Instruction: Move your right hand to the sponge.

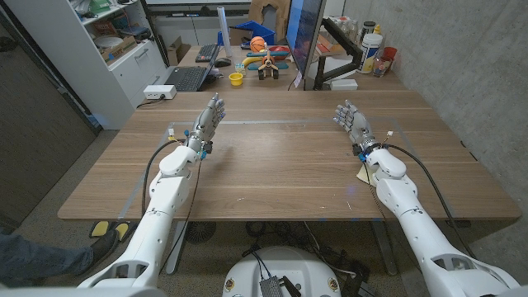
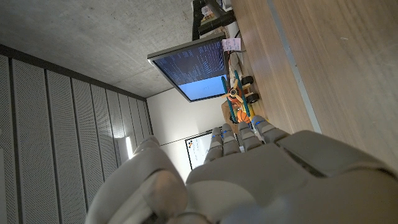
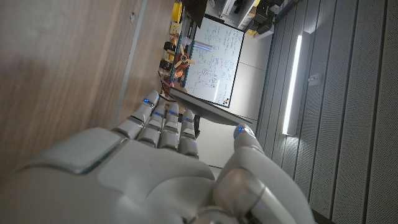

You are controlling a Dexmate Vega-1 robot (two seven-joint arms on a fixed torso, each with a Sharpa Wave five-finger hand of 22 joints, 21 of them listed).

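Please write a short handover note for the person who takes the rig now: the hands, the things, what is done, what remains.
Left hand: open, holds nothing, at the brown wooden table's left side.
Right hand: open, holds nothing, at the right side.
A small pale yellow piece lies by the right wrist, partly hidden; I cannot tell if it is the sponge.
Done: no contact yet.
Left: confirm the sponge, bring the right hand to it.
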